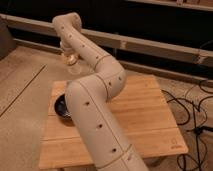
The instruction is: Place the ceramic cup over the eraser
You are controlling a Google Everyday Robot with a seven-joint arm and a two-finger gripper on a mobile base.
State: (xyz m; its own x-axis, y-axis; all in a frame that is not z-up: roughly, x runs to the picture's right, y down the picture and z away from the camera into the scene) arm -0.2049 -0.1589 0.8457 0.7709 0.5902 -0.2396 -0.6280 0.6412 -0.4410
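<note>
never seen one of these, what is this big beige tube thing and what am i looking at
The beige tube is a jointed robot arm. It rises from the bottom of the picture, bends over a wooden table and reaches to the far left. There is one view only, a camera looking down on the table from the arm's near end. At the arm's tip hangs its tool, the grasping part. It is shut and seems to hold a small pale glossy thing, probably the ceramic cup, up in the air near the table's far left corner. On the table a black bowl peeks out from behind the arm. The eraser does not show; the arm may hide it. On the floor at right lie cables.
</note>
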